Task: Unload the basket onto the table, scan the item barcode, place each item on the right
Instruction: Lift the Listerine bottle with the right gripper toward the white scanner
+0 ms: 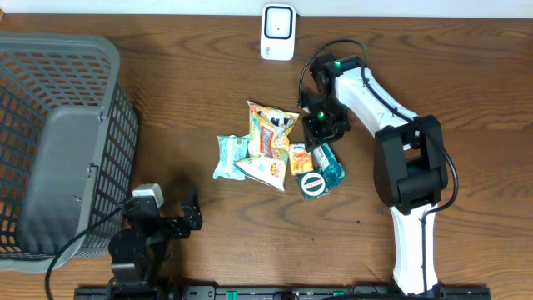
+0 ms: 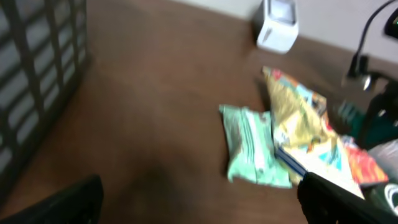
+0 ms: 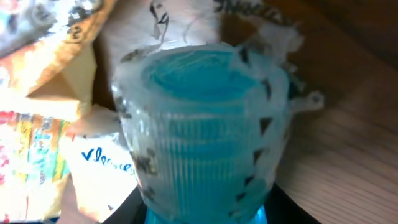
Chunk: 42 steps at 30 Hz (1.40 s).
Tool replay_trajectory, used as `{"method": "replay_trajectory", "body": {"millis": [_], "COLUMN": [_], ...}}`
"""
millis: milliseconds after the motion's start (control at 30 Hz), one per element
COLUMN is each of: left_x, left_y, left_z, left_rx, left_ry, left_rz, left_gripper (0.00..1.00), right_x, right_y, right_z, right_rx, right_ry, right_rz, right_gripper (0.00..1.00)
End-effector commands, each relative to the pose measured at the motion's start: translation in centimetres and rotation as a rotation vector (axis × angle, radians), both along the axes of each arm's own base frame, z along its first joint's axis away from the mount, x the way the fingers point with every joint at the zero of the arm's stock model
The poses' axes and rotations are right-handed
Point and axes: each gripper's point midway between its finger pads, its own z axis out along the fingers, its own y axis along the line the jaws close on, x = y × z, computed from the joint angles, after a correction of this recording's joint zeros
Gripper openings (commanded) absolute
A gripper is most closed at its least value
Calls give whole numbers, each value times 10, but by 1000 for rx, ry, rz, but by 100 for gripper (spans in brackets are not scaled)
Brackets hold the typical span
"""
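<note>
A pile of items lies mid-table. From it a blue bottle with a clear plastic seal over its cap fills the right wrist view. My right gripper is shut on it, one dark finger against each side of the bottle. No barcode shows on it. The white scanner stands at the table's far edge, beyond the pile. My left gripper hovers low near the front edge, open and holding nothing, left of the pile.
A large grey basket takes up the left side. The pile also holds a mint green packet, a yellow snack bag and a square dark green pack with a round white logo.
</note>
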Motion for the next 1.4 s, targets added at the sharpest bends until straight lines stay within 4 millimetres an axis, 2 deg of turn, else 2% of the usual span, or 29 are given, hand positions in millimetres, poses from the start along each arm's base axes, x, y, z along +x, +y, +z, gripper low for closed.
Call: {"method": "replay_trajectory", "body": {"millis": [0,167,400,533,600,667,733,833,1000,1067,1200,1367], "left_x": [-4,-4,-4,5,9,13,14,14,7,8,12,22], "left_y": [0,-1,-1,3,5,4,4,-1,-36,-35,-35,-28], "left_z": [-12,-13,-13,6,17,30,35,38,53,48,24,27], "left_rx": [-6,-6,-6,4,17,93,211,360,443,441,410,296], "left_ry": [45,47,47,-36,-87,-156,-194,-236,-369,-358,-317,-339], "left_rz": [-2,-3,-3,12,21,-7,-43,-125,-352,-349,-347,-256], "left_gripper": [98,98,98,98,97,98,98,98,98,98,98,98], "right_x": [-1,14,23,12,0,-14,-28,-45,-58,-61,-64,-65], "right_y": [34,35,31,36,43,53,61,65,65,67,66,65], "right_z": [14,42,106,135,150,163,175,185,192,196,196,196], "right_rx": [211,226,281,346,417,513,604,689,731,754,752,752], "right_ry": [25,-50,-192,-203,-183,-136,-86,-42,-7,-3,10,14], "right_rz": [72,88,80,78,101,117,138,185,217,224,226,224], "right_gripper": [1,1,1,1,1,1,1,1,1,2,2,2]}}
